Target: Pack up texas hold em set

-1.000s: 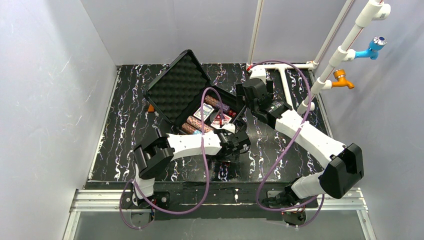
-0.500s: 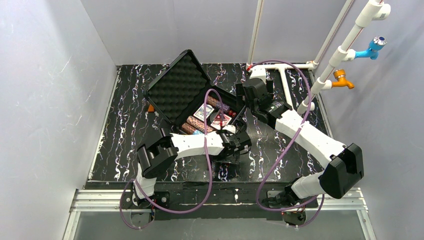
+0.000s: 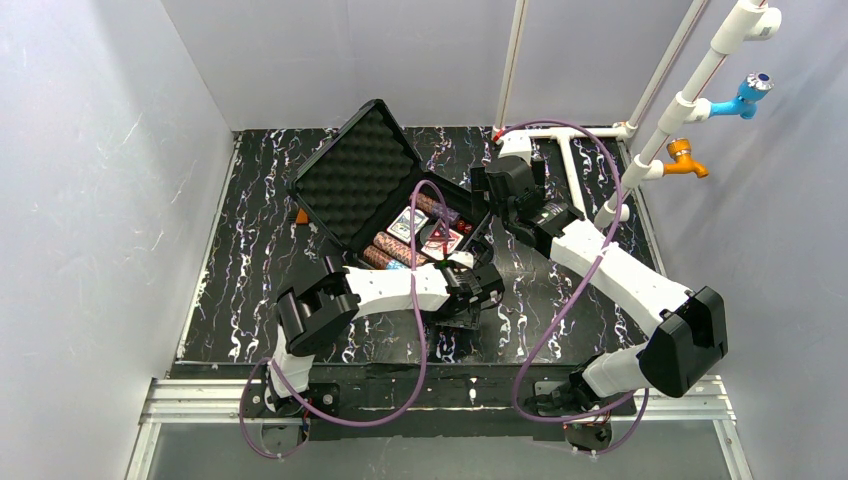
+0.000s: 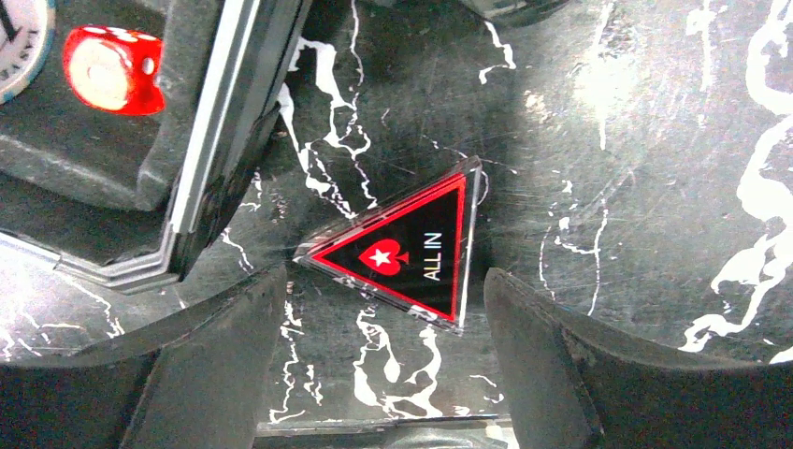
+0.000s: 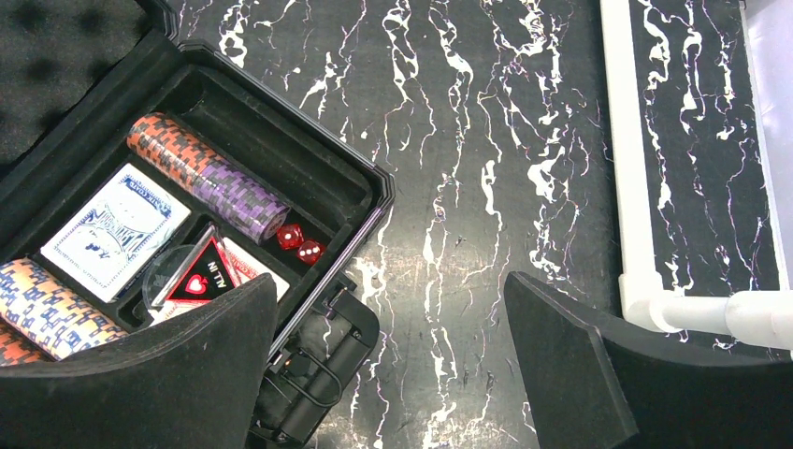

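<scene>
Nearest the arm bases, the left gripper (image 4: 382, 290) was pointed down at the table (image 4: 608, 140) with its jaws parted. A red triangular ALL IN marker (image 4: 407, 248) was bracketed between them, laid flat and, far as could be made out, not touched by either finger. That marker was left just outside the black case (image 4: 224, 140), right by its rim. Inside the case, two red dice (image 5: 299, 243), a brown and purple chip roll (image 5: 210, 178), a card deck (image 5: 103, 234), a second marker (image 5: 196, 271) and a brown and blue chip roll (image 5: 47, 309) were already tucked in. Further out, the right gripper (image 5: 388, 309) was held above the table beside the case's corner, fingers spread wide, nothing gripped. Behind it all, the foam-lined lid (image 3: 360, 170) was stood open.
</scene>
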Available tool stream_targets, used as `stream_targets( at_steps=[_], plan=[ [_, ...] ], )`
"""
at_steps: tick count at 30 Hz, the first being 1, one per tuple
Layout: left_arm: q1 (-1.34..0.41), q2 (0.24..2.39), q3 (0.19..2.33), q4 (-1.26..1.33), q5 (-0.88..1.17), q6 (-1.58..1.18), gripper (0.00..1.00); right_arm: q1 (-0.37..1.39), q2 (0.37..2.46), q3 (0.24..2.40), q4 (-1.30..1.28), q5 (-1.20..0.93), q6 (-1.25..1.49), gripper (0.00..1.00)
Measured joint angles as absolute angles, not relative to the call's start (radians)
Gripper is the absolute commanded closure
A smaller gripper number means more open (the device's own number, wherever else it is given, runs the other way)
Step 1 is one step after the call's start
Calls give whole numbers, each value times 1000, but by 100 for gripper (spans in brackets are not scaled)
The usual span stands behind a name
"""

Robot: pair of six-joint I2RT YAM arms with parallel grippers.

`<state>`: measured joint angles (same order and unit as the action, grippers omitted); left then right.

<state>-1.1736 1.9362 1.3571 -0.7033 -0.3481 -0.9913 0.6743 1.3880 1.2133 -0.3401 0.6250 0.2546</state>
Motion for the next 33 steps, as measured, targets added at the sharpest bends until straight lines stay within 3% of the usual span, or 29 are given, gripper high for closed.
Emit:
stream_targets(
  at_steps=[21,27,33],
  plan=[
    [-1155,1942,1356,-659,-295,-977,35,674,1388,1211,-338,621,253,2],
    [-1154,1942,1356,-652,-291,-960,20,674,1388,1196,-333,616,251,2],
    [-1154,1942,1356,-649,-290,-925,13,674,1388,1196,-333,609,250,2]
  ],
)
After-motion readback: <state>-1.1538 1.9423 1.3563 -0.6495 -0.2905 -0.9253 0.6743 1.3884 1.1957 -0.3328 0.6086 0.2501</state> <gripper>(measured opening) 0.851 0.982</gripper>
